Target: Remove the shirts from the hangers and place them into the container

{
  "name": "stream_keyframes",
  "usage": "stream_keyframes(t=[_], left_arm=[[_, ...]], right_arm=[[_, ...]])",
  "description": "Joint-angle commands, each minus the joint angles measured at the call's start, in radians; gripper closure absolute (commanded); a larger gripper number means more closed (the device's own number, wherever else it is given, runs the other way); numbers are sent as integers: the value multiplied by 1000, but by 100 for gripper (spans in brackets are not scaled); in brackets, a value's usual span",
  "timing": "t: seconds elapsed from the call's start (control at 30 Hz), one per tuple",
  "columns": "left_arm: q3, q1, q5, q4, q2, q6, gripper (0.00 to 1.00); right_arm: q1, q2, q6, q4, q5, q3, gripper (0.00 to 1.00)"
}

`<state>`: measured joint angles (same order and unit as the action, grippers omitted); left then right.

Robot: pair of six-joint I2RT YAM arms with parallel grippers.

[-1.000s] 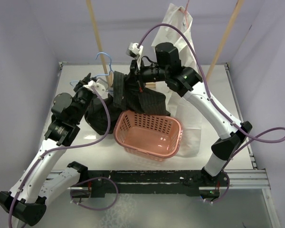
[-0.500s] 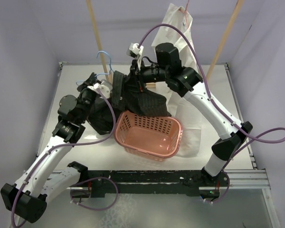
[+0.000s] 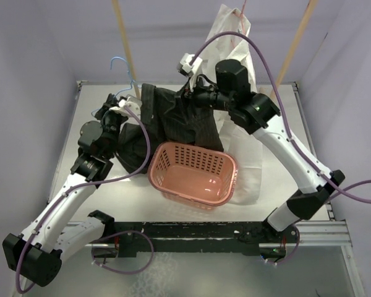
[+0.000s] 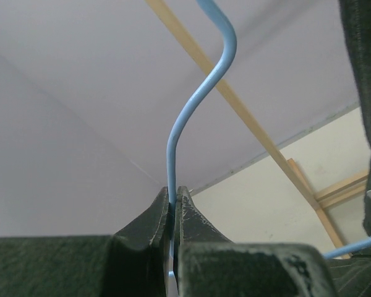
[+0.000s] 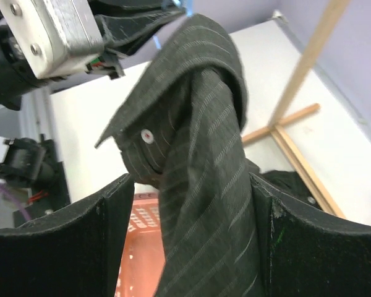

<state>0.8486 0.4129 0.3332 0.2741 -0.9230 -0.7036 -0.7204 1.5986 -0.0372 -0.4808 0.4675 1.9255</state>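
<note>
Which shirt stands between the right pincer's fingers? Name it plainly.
The black pinstriped shirt: its collar rises between the right pincer's open fingers. The white shirt hangs at the back instead.

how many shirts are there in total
2. The black pinstriped shirt is bunched up just behind the pink basket, between the two arms. The white shirt hangs at the back right, behind the right arm. No others show, though fabric could hide more.
</note>
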Motion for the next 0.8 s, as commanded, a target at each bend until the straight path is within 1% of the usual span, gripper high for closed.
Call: stream_keyframes(t=[0.0, 0.07, 0.17, 0.23, 0.33, 0.47, 0.5, 0.53, 0.57, 0.67, 0.7, 0.77], left_arm=[[57, -2, 85, 76, 29, 19, 100], [52, -1, 88, 68, 41, 25, 100], [57, -2, 98, 53, 48, 27, 100], [60, -2, 106, 44, 45, 29, 100], [61, -2, 92, 36, 49, 45, 100], [65, -2, 124, 32, 47, 37, 100], [65, -2, 127, 34, 51, 34, 100], [65, -2, 132, 35, 57, 33, 100], [64, -2, 134, 36, 62, 30, 100], [66, -2, 145, 28, 70, 26, 100], [66, -2, 149, 25, 73, 25, 100], [61, -2, 151, 23, 81, 27, 100]], right_arm=[[-1, -114, -43, 55, -252, -73, 27], [0, -151, -52, 86, -310, -126, 27], [-1, -189, -33, 95, -324, -176, 28], [-2, -215, -42, 119, -386, -208, 29], [-2, -256, -30, 148, -406, -264, 29], [-1, -258, -12, 125, -447, -245, 30], [-2, -265, -8, 132, -451, -254, 32], [-1, -273, -7, 141, -451, -266, 39], [-2, -277, -7, 146, -454, -274, 49], [-2, -276, -8, 123, -503, -271, 91], [-2, -278, -5, 119, -529, -271, 100], [-2, -287, -3, 114, -588, -274, 100]])
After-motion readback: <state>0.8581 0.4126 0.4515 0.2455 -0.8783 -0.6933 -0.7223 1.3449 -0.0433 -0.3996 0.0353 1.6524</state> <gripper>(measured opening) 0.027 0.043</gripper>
